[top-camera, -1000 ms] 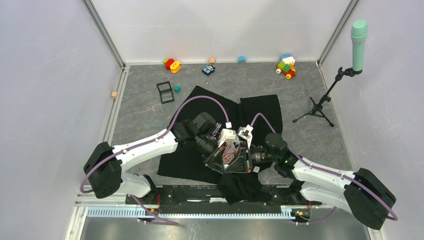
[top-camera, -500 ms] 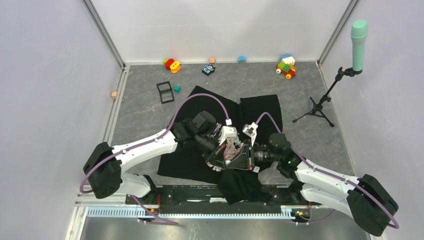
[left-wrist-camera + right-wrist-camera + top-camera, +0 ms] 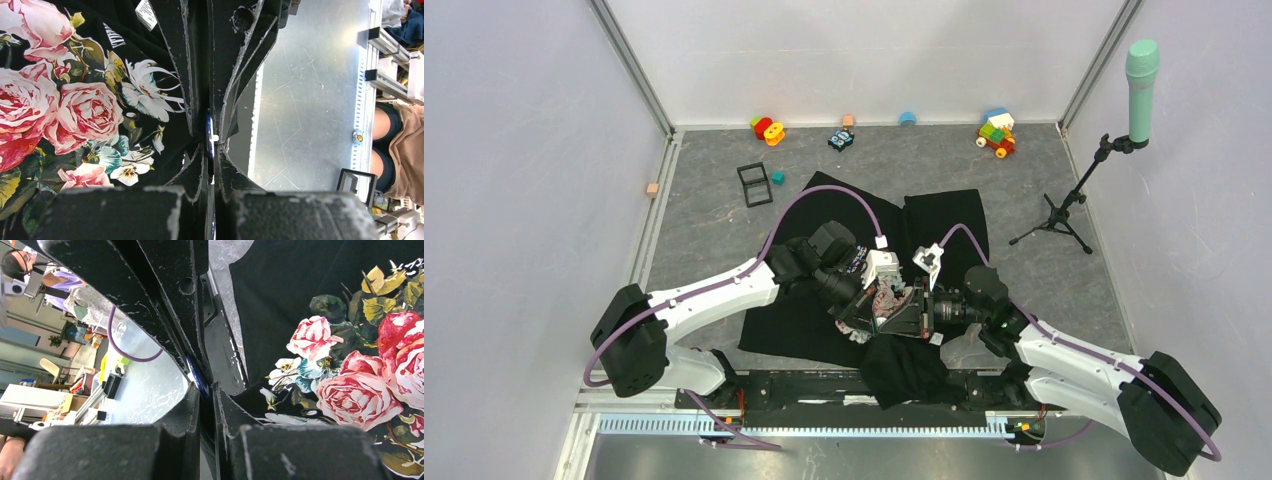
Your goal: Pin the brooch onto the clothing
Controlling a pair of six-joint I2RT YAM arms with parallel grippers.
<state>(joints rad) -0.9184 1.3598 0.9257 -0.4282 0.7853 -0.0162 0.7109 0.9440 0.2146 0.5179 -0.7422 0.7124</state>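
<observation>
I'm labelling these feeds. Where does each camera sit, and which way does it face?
Top: above and behind the bases, looking down on the table; both arms show, left gripper and right gripper tip to tip over the shirt.
Left wrist: along its own shut fingers; roses at left.
Right wrist: along its own fingers; roses at right.
Both wrists share the roses and a blue brooch edge between fingers.

The clothing (image 3: pixel 75 100) is matt black cloth with a smooth rose print; beside the clothing, the left gripper (image 3: pixel 212 147) is scuffed matt black plastic; the brooch (image 3: pixel 199 380) glossy blue; the metal plate (image 3: pixel 300 100) beyond the clothing brushed, scratched.
</observation>
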